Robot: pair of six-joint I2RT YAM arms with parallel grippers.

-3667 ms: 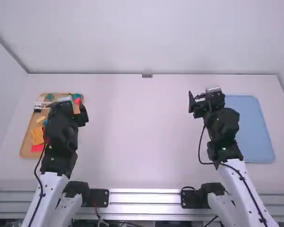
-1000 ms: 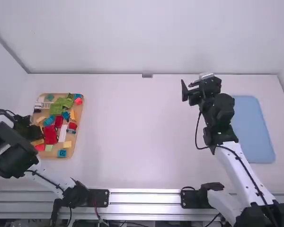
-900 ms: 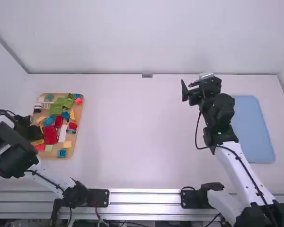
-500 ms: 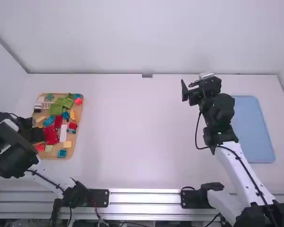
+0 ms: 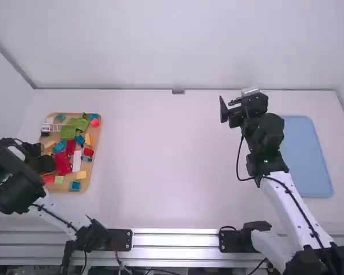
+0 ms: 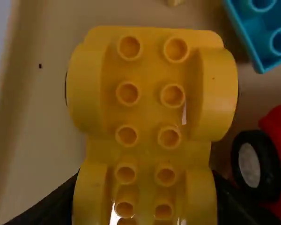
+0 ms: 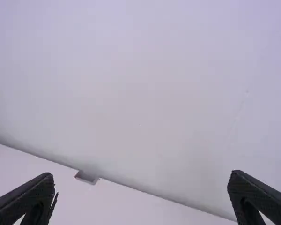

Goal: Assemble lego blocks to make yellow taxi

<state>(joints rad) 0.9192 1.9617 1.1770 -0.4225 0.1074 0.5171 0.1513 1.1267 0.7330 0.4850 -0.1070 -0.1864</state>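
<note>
Over the left side of the wooden tray [image 5: 93, 170] stands my left gripper [image 5: 45, 165], low among the blocks. Between the fingers of my left gripper [image 6: 145, 201] is a yellow car base [image 6: 151, 112] with rounded fenders and rows of studs. The fingers meet it on both sides, their tips partly hidden by its fenders. My right gripper [image 5: 231, 109] is held over the table's right part, far from the blocks. Seen from its wrist, my right gripper [image 7: 141, 176] is open, with nothing between its fingers.
Beside the yellow base lie a red piece with a black wheel [image 6: 249, 159] and a turquoise block [image 6: 264, 28]. Green, red, white and yellow pieces share the tray. A blue mat [image 5: 304, 154] lies at the right.
My left arm has swung left from over the tray's middle, uncovering many blocks, and its gripper has then shifted slightly right and down over the tray's left part. The right arm has shifted a little left.
</note>
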